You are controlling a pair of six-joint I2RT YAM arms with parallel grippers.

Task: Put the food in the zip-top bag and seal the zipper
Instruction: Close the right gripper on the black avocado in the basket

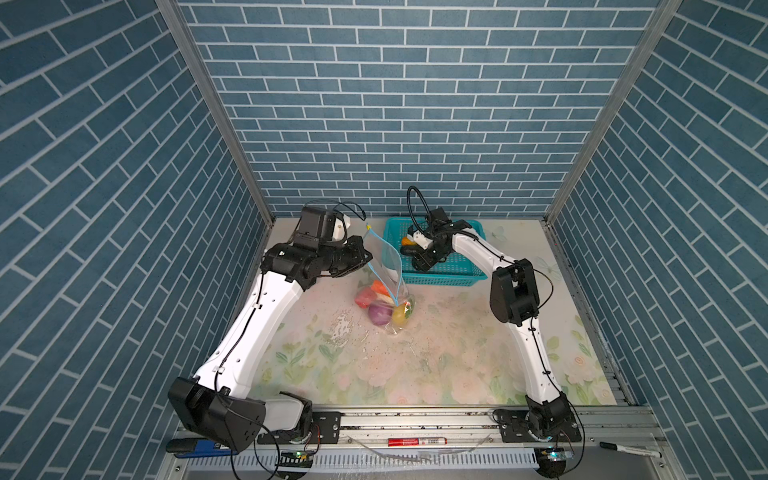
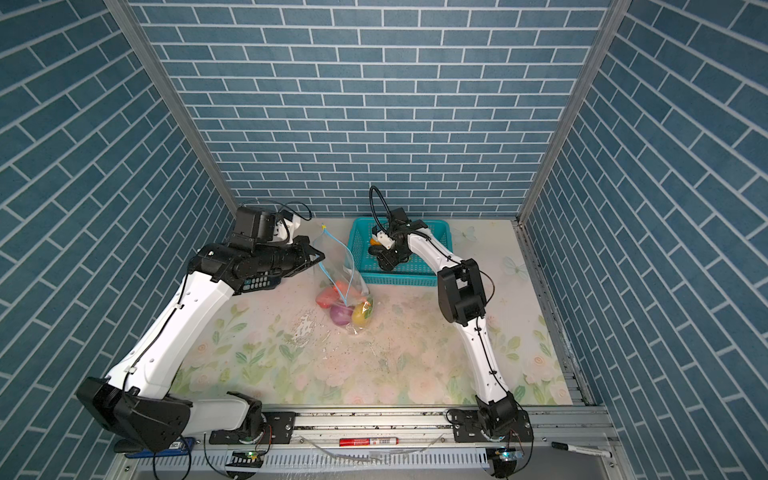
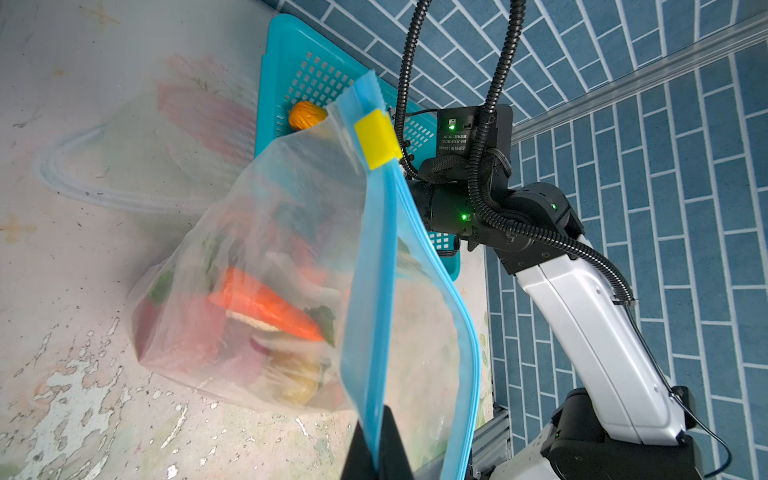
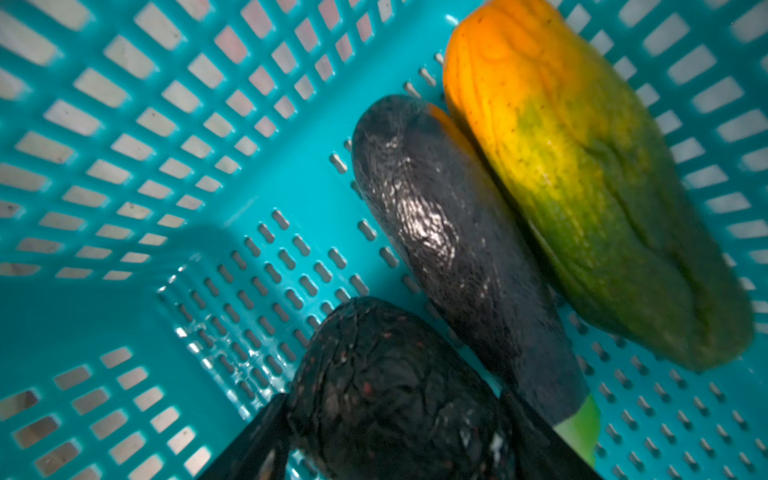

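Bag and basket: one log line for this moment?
left gripper: shut on zipper, bag held up | right gripper: in basket, astride dark lumpy piece, grip unclear | zipper: open | eggplant: in basket

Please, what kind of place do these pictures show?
Probably a robot test booth, not a home: blue brick-patterned wall panels on metal frame posts, a floral tabletop, and white robot arms bolted to an aluminium rail.
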